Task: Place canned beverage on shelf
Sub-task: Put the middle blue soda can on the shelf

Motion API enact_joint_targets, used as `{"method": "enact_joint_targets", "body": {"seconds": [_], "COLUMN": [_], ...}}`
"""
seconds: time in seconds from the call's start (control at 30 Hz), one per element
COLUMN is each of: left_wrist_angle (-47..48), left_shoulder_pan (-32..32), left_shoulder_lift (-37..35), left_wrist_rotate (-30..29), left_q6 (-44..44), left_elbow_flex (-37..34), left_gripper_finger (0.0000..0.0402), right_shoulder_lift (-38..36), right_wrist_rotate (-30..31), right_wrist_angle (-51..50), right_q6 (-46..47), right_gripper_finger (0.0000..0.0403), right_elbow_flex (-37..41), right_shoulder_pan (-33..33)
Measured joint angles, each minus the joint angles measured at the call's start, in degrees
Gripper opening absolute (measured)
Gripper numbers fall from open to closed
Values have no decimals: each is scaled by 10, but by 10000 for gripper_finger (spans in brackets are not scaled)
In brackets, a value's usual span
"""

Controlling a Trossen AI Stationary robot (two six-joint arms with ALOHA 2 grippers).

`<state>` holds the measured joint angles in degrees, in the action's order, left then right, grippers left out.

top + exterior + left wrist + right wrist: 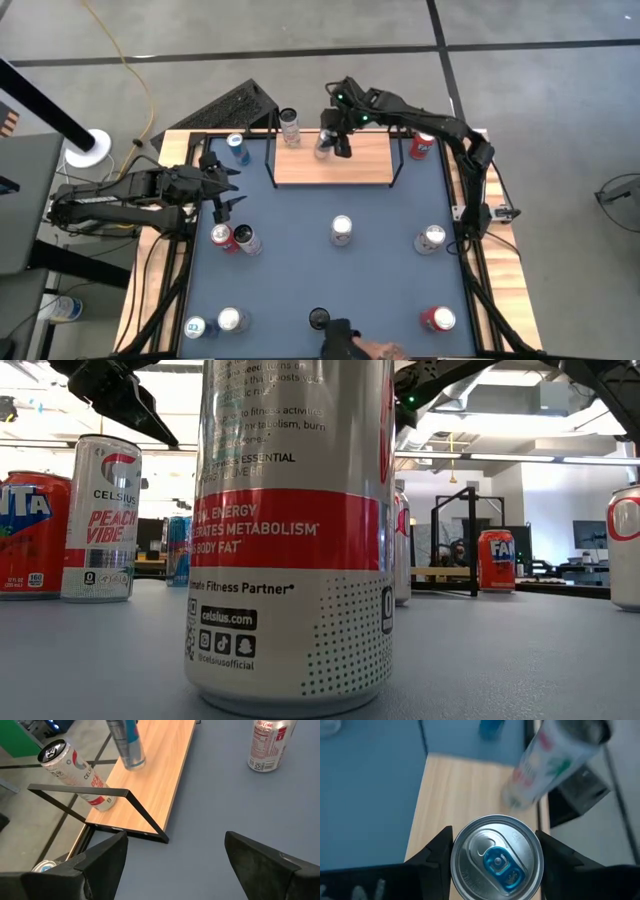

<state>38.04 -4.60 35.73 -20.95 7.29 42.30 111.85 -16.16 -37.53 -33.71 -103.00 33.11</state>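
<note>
The shelf (345, 168) is a light-wood board with black wire ends at the table's far edge. A white Celsius can (290, 128) stands on its left end. Beside it stands the canned beverage (497, 860), silver with a blue tab, also in the left wrist view (125, 742). My right gripper (335, 140) is shut on this can over the board. My left gripper (175, 870) hangs open over the table's left side, holding nothing. My right gripper pinches the canned beverage between its two fingers, one on each side of the can's upper wall just under the rim (456, 857). The fingers slant down from above. The can is upright, and its bottom (134, 764) seems to rest on the shelf board.
Loose cans stand about the blue table: a blue one (238, 148) and a red one (422, 145) beside the shelf, two at the left (232, 238), one mid-table (342, 230), others toward the near edge. A person's hand (375, 350) shows at the near edge.
</note>
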Motion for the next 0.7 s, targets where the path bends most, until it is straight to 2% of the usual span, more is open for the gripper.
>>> {"method": "enact_joint_targets", "body": {"seconds": [0.13,0.53,0.7], "left_wrist_angle": [0,0,0], "left_shoulder_pan": [0,0,0], "left_shoulder_lift": [0,0,0], "left_wrist_rotate": [0,0,0], "left_q6": [-2,-3,-4], "left_elbow_flex": [0,0,0], "left_gripper_finger": [322,322,322], "right_shoulder_lift": [0,0,0], "right_wrist_rotate": [0,28,28], "right_wrist_angle": [6,-85,-88], "right_q6": [20,39,37], "right_gripper_finger": [204,204,227], "right_elbow_flex": [0,0,0], "right_shoulder_pan": [-6,10,12]}}
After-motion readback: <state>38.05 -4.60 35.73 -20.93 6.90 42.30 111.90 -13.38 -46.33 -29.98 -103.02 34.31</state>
